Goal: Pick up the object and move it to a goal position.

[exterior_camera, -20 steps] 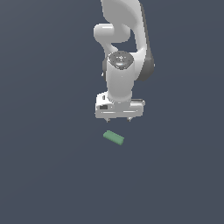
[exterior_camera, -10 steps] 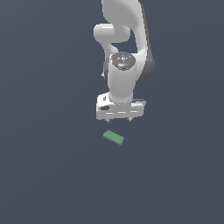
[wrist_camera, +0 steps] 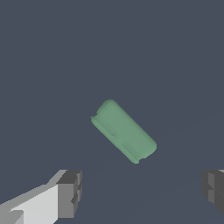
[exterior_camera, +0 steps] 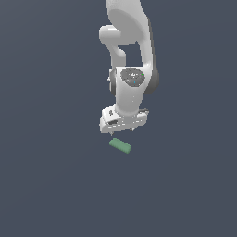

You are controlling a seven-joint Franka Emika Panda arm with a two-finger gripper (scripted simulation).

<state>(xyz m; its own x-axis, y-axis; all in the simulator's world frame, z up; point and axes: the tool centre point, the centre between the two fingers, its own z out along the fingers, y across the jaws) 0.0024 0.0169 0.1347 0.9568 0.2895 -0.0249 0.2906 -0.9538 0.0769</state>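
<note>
The object is a small flat green block point(exterior_camera: 120, 146) with rounded edges, lying on the dark grey floor. It sits just below the white gripper point(exterior_camera: 122, 132) in the exterior view, with a small gap between them. In the wrist view the green block point(wrist_camera: 124, 131) lies diagonally, ahead of the gripper point(wrist_camera: 140, 192). The two dark grey fingertips point(wrist_camera: 70, 194) stand wide apart with nothing between them. The gripper is open and empty, hovering above the block.
The plain dark grey floor point(exterior_camera: 51, 185) surrounds the block on all sides. The white arm point(exterior_camera: 132, 55) rises above the gripper. No other objects show.
The gripper has come slightly lower and turned a little about its axis. The green block has not moved.
</note>
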